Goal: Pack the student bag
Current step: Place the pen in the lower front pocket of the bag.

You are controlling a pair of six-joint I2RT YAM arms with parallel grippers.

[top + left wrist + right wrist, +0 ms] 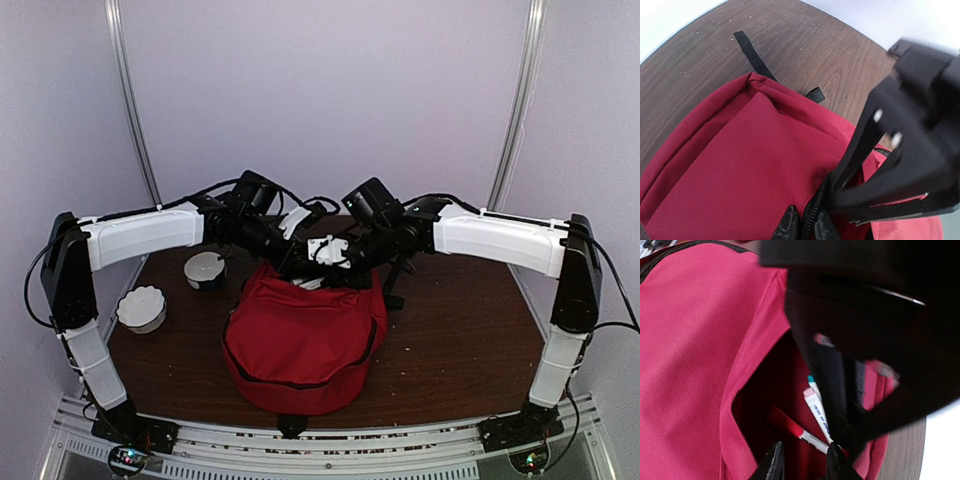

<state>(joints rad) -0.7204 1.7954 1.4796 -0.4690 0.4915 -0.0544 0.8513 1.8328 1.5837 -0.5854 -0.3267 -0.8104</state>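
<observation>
Right wrist: right gripper (805, 465) unclenched over illegibly printed pen (817, 415); left gripper (806, 227) tight on student bag (740, 165).

Your top view looks down from above and behind the arm bases (135, 432), facing the back wall (330, 100). It is far enough off to take in the whole tabletop (450, 340), with the student bag (300, 340) at its middle. Your left wrist view sits just over the left end effector (805, 227), looking steeply down at the bag's red panel from very near. Your right wrist view, over the right end effector (805, 462), peers closely into the bag's open mouth. All three share that far, open end of the bag, and each wrist view catches the other arm's black end effector, blurred.
</observation>
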